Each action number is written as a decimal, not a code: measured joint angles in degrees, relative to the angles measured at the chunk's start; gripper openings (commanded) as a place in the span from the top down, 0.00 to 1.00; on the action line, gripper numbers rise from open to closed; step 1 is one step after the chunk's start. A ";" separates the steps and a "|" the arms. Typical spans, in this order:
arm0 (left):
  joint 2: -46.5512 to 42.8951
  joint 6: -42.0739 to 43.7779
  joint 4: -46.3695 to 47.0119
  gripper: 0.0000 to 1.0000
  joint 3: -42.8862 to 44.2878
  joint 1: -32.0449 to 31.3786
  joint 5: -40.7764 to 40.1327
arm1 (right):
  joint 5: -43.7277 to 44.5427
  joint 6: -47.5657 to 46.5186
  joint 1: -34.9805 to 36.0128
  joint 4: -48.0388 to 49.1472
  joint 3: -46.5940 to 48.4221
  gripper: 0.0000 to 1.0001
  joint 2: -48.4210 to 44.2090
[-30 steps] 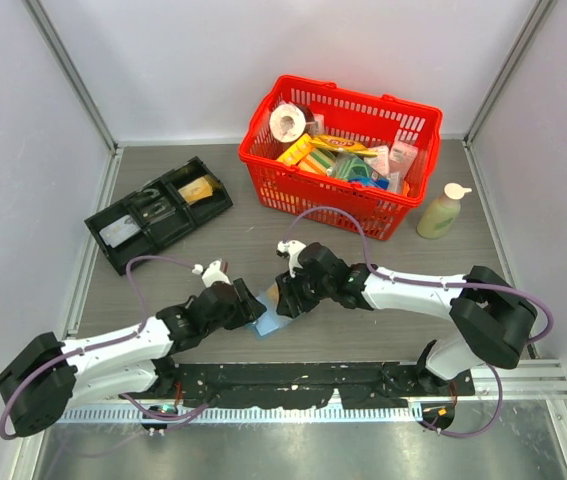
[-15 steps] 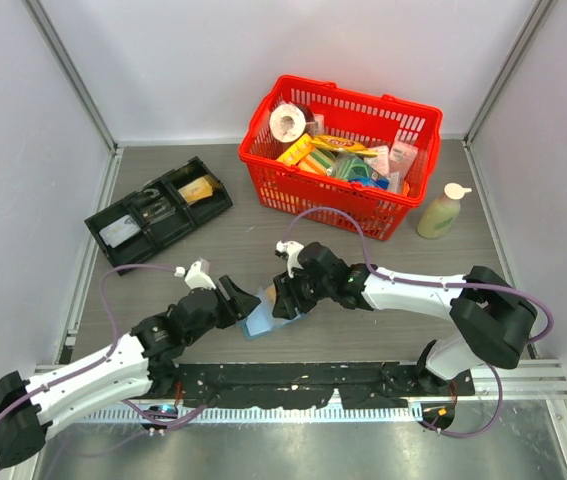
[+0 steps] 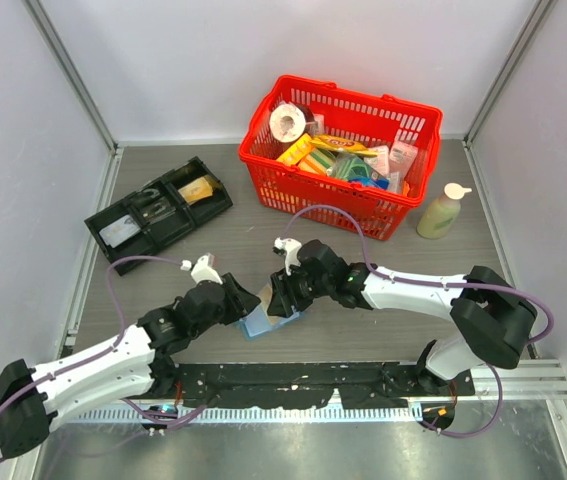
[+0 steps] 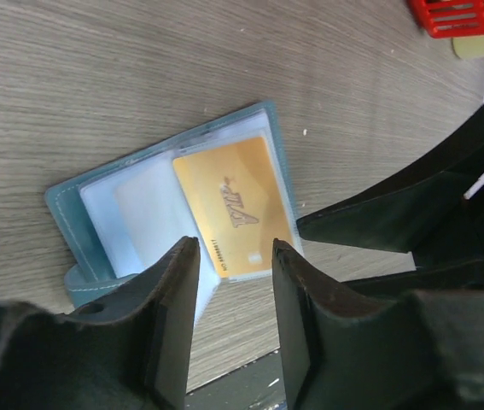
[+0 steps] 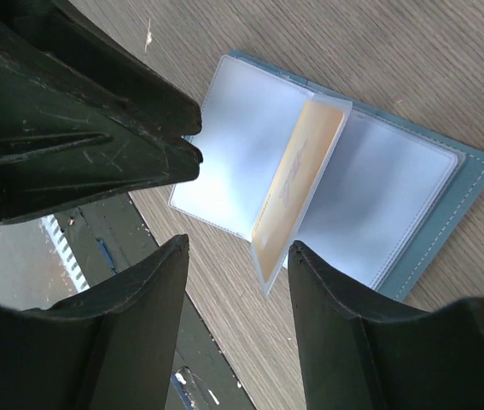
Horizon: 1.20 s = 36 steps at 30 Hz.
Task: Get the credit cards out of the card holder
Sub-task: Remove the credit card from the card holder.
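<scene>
Holder (image 3: 262, 323) lay open on counter (image 3: 235, 233), 7 o'clock from basket (image 3: 323, 206), between both hands. Left hand (image 4: 235, 318) closing, right hand (image 5: 238, 256) part open, both still empty. Orange card (image 4: 235, 206) pocketed: pin one flap, pinch card at pocket mouth.

Looking like a robotics lab test cell. White panels (image 3: 213, 60) and aluminium posts (image 3: 68, 70) are boxing in a wood-grain bench (image 3: 223, 240). The left arm (image 3: 103, 365) and right arm (image 3: 418, 290) are sitting bolted to a perforated black plate (image 3: 293, 380) by a metal rail (image 3: 113, 412), purple cables (image 3: 338, 215) looping loose. Odd props are sitting around: a red basket (image 3: 293, 190) of packaged goods, a black tray (image 3: 96, 228), a pump bottle (image 3: 439, 212).
</scene>
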 measured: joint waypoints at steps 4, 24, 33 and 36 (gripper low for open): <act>1.14 0.70 1.27 0.70 1.31 -0.02 0.44 | 0.70 0.35 0.00 0.04 0.00 0.51 0.00; 14.36 -6.67 19.93 0.55 -7.04 0.00 4.26 | 11.39 0.79 0.02 5.64 -4.50 0.67 5.33; 17.18 -9.60 27.23 0.59 -8.41 0.04 5.14 | 11.41 0.81 0.02 7.69 -5.01 0.69 5.70; 16.70 -10.10 27.58 0.61 -8.79 0.04 5.29 | 11.41 0.81 0.02 7.74 -5.01 0.69 5.73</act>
